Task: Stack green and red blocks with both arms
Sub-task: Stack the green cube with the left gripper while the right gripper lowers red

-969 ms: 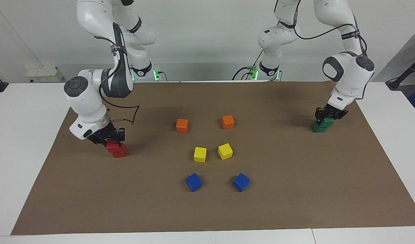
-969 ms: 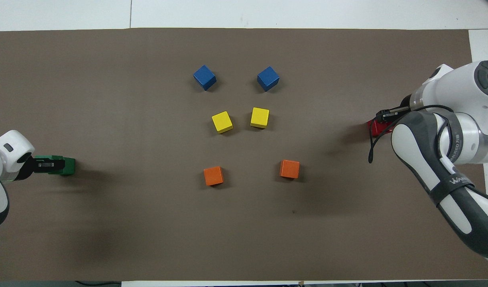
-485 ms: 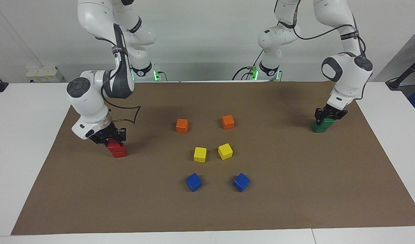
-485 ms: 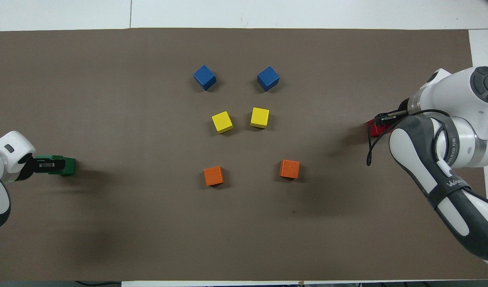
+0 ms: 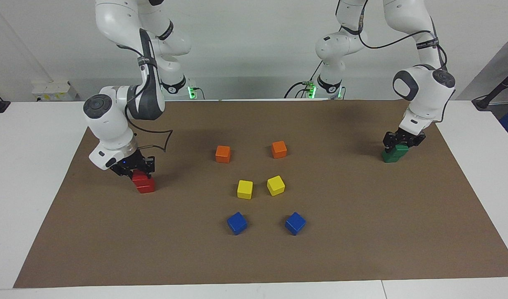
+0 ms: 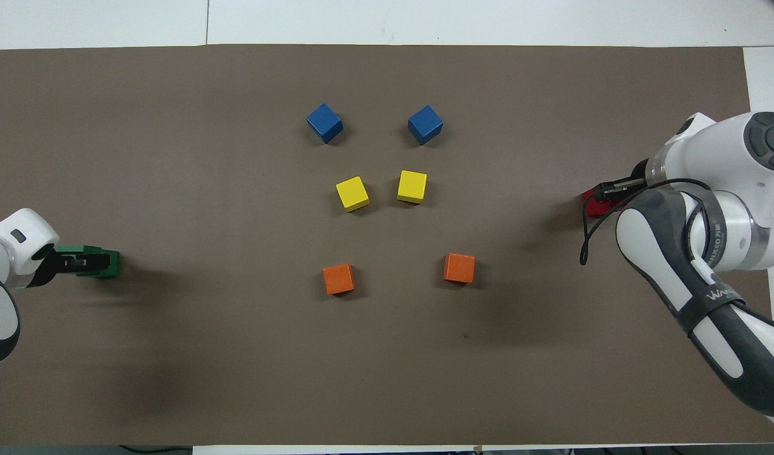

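Jaws of the right arm are shut on the upper red block, which is set on the lower red block, at nine o'clock from the yellow blocks in the facing view. The left arm's jaws are at the green stack, at three o'clock; whether they are parted cannot be told. Placing is judged to be in hand; release and a straight lift are called for.

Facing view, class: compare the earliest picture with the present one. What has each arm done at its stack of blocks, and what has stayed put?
The right tool has shifted slightly, its upper red block now squarer on the lower red block. The left tool has stayed at the green blocks; whether it has let go cannot be told. The orange, yellow and blue cubes have not moved.
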Motion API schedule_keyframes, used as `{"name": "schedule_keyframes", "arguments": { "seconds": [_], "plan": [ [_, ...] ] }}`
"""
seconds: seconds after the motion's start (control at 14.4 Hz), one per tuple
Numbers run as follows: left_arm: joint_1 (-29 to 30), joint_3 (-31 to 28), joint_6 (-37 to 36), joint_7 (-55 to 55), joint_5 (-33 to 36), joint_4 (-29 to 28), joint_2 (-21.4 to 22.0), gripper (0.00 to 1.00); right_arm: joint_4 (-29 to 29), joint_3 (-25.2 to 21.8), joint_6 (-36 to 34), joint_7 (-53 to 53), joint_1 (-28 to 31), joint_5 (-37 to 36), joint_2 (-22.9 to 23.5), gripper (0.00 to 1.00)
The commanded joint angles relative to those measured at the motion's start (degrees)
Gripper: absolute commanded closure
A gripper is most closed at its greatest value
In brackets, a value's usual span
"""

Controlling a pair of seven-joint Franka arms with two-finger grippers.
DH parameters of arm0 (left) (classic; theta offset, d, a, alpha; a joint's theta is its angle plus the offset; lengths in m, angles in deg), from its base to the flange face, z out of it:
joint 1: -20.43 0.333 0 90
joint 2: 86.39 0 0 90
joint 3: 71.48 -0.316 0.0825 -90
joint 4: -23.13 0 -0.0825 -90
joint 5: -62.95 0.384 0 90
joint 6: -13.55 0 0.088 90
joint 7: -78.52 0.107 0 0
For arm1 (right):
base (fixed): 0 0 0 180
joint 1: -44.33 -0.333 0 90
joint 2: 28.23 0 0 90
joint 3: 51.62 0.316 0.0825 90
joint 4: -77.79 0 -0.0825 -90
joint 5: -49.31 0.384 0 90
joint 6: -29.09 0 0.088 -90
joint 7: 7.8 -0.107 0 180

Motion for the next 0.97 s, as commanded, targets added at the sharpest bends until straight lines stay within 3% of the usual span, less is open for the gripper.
{"name": "schedule_keyframes", "arguments": {
  "seconds": [0.0,0.28,0.42,0.55,0.76,0.9],
  "plan": [
    [0.1,0.2,-0.1,0.8,-0.9,-0.1,0.1,0.00,-2.0,0.1,1.2,0.9,0.2,0.2,-1.9,1.00],
    [0.0,0.2,-9.8,0.9,-0.9,7.2,-0.2,0.00,-2.1,0.1,1.2,0.9,0.2,0.2,-1.9,1.00],
    [0.0,0.2,-15.5,1.0,-0.9,12.2,-0.2,0.00,-2.1,0.1,1.3,1.0,0.2,0.2,-1.9,0.57],
    [-0.2,0.3,-18.9,0.6,-0.8,14.7,0.7,0.00,-2.1,0.1,1.3,0.9,0.2,0.2,-1.9,0.33],
    [-0.4,0.5,-26.1,-0.3,-0.8,19.6,2.5,0.00,-2.1,0.1,1.3,0.9,0.2,0.2,-1.9,0.07],
    [-0.9,1.0,-29.8,-0.7,-0.8,24.1,2.4,0.00,-2.0,0.1,1.3,0.9,0.2,0.2,-1.9,0.00]
  ]
}}
